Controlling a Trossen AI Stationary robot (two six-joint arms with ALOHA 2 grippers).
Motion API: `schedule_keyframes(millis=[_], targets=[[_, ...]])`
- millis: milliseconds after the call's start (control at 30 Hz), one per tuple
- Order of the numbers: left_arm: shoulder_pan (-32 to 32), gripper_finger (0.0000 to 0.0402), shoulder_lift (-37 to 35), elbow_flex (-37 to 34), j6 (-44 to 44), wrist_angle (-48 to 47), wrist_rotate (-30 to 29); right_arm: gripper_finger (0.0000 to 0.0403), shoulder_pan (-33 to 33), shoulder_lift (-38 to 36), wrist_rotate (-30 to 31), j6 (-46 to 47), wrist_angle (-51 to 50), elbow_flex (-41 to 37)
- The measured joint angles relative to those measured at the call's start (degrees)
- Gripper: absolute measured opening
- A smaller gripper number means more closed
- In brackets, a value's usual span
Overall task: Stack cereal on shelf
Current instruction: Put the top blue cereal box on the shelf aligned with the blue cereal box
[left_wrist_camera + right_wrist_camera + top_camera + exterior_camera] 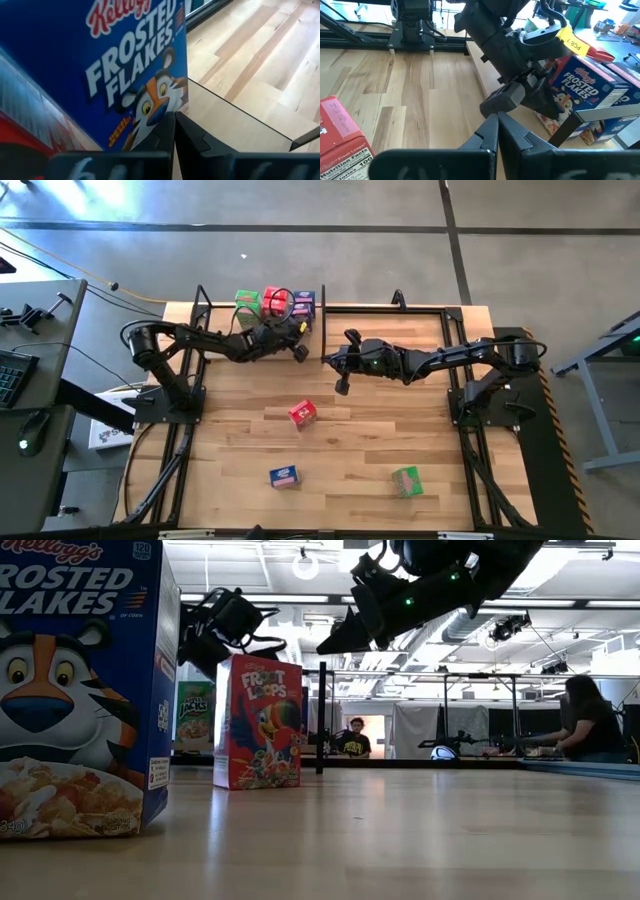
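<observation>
Green (245,300), red (275,302) and blue (303,302) cereal boxes stand at the far left of the light-wood shelf (400,330), left of its black divider (322,330). In the right wrist view, the blue Frosted Flakes box (585,87) stands in front of another box (592,131). My left gripper (174,131) is shut, its fingertips just in front of that blue box (125,60). My right gripper (497,131) is shut and hovers over the table right of the divider. Red (303,414), blue (284,476) and green (406,480) boxes stand on the tabletop. My left gripper's shut fingertips (167,127) point slantwise at the lower printed face of the blue box (150,107) on the shelf. The fingers overlap the box in the wrist view, and I cannot tell whether they touch it.
In the low view, the near blue box (80,690) and the red Froot Loops box (258,720) stand upright on the table; the green one (195,715) is farther back. Black frame posts (200,300) edge the shelf. People sit in the room behind (590,720).
</observation>
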Motion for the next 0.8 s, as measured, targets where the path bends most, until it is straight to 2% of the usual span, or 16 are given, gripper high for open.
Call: schedule_keyframes(millis=[167, 367, 667, 800], targets=[[0.3, 0.0000, 0.0, 0.0, 0.8, -0.6, 0.8, 0.0000, 0.0, 0.0, 0.0, 0.0, 0.0, 0.0], [-2.0, 0.0000, -2.6, 0.0, 0.9, -6.4, 0.4, 0.0000, 0.0, 0.0, 0.0, 0.0, 0.0, 0.0], [-2.8, 0.0000, -7.4, 0.0, -4.8, -16.1, -6.4, 0.0000, 0.0, 0.0, 0.0, 0.0, 0.0, 0.0], [-1.4, 0.0000, -6.6, 0.0, -5.0, -15.2, -6.5, 0.0000, 0.0, 0.0, 0.0, 0.0, 0.0, 0.0]])
